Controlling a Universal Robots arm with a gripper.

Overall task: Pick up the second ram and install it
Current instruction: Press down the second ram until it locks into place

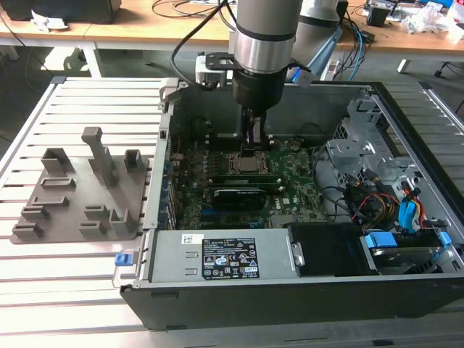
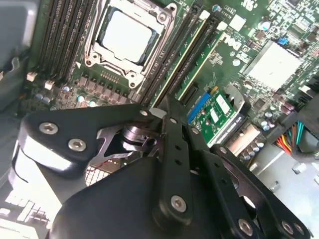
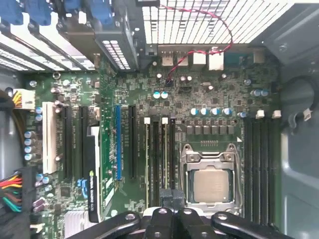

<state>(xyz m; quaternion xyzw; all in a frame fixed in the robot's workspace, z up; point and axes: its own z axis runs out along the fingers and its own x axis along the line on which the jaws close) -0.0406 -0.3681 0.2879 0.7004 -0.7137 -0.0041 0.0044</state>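
The open computer case (image 1: 290, 304) lies on the slatted table with its green motherboard (image 3: 199, 99) exposed. Two rams stand seated in the slots beside the CPU socket (image 3: 212, 184). The second ram (image 3: 166, 149), the stick nearer the socket, appears edge-on as a thin green strip (image 2: 187, 51), and in the exterior view it is also a thin green strip. My gripper (image 1: 254, 148) hangs straight down inside the case, fingers shut together. Its tips (image 3: 172, 196) are over the middle of that ram (image 2: 167, 107). I cannot tell whether they touch it.
A grey fixture plate (image 1: 80, 196) with bare holders lies on the table at the exterior view's left. Inside the case are a graphics card (image 1: 235, 197), the power supply (image 1: 225, 255), and a drive cage with bundled cables (image 1: 377, 196) at the exterior view's right. A desk stands behind.
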